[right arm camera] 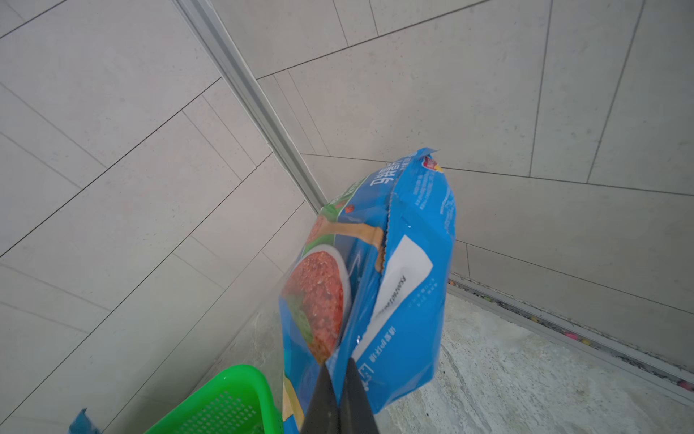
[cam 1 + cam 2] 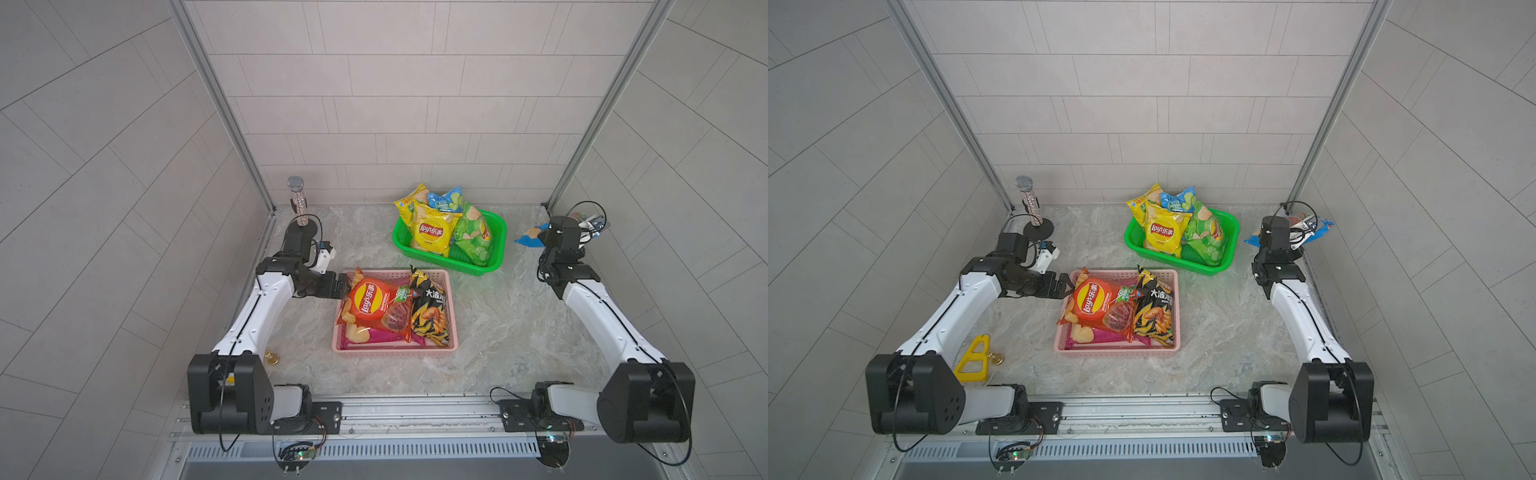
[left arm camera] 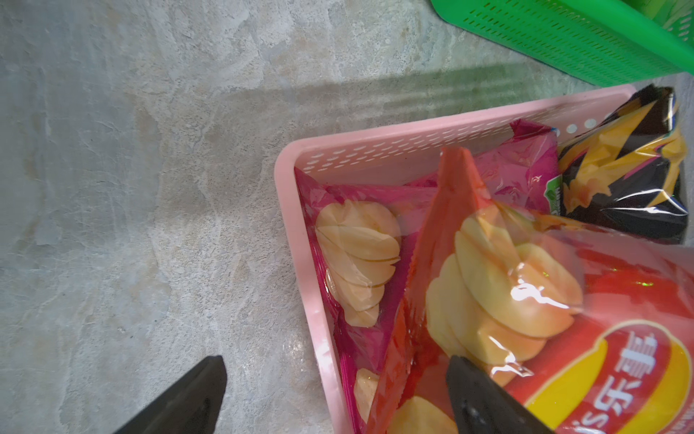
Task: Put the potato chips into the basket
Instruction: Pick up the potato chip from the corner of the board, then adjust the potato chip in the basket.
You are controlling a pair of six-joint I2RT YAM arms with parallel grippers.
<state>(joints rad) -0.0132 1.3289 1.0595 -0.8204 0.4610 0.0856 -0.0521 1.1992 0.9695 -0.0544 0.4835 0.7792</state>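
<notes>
"Where is your left claw?"

"My left claw (image 2: 343, 285) hangs at the left wall of the pink basket (image 2: 395, 354), jaws spread wide with nothing between them. One finger (image 3: 187, 398) is over the table (image 2: 519, 332) outside the pink basket, and the other is over the orange-red bag (image 2: 368, 300) inside it. A glittery microphone (image 2: 296, 198) stands behind and left of that basket."

"What lies in the pink basket?"

"The orange-red bag rests on a magenta bag (image 3: 375, 195), and a black bag (image 2: 430, 309) fills the right side."

"And further right?"

"Behind and right of the pink basket, a green basket (image 2: 496, 237) holds yellow bags (image 2: 432, 232), a green bag (image 2: 473, 235) and a light-blue bag (image 2: 446, 199). Well to the right of the pink basket, my right claw (image 1: 337, 370) is pinched tight on the edge of a blue bag (image 1: 409, 233). I cannot tell whether the bag clears the table."
</notes>
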